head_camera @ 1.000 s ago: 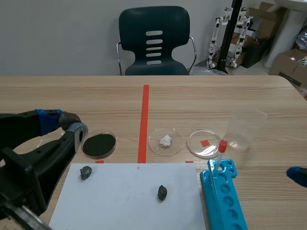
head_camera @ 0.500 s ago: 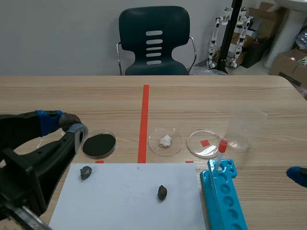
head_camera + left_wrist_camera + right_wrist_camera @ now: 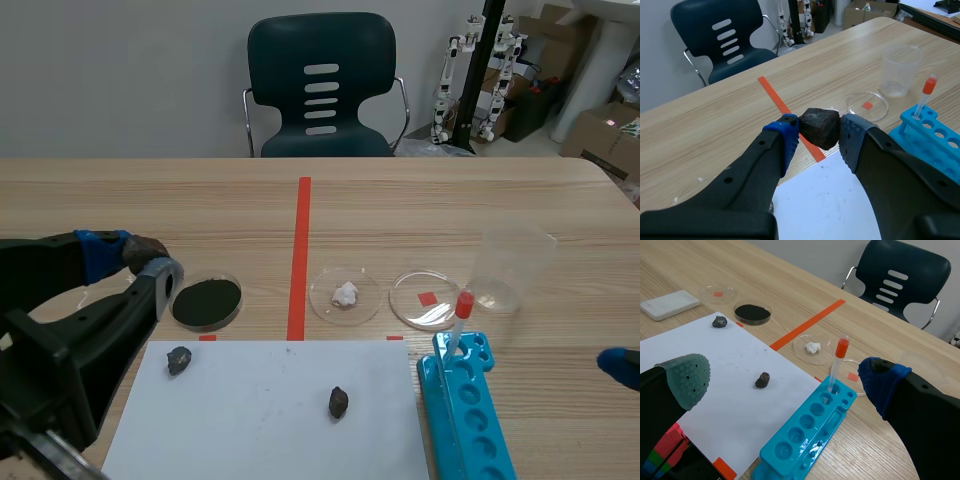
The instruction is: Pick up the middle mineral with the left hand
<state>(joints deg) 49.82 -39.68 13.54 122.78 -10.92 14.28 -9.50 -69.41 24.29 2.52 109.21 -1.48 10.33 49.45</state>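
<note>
A dark, angular mineral (image 3: 819, 128) is pinched between the blue pads of my left gripper (image 3: 818, 131), held up above the table. In the scene view that gripper (image 3: 140, 256) sits at the left, raised beside the dish of black powder (image 3: 207, 302), and the held mineral (image 3: 143, 246) shows as a dark lump at its tip. Two more dark minerals lie on the white sheet (image 3: 270, 410): one (image 3: 179, 360) near its far left corner, one (image 3: 338, 402) toward the right. My right gripper (image 3: 785, 382) is open to the right of the rack, holding nothing.
A blue tube rack (image 3: 470, 420) with a red-capped tube (image 3: 462, 305) stands right of the sheet. Beyond the sheet are a dish with a white lump (image 3: 345, 294), an empty dish (image 3: 427, 299) and a clear beaker (image 3: 512, 268). A white block (image 3: 669, 304) lies far left.
</note>
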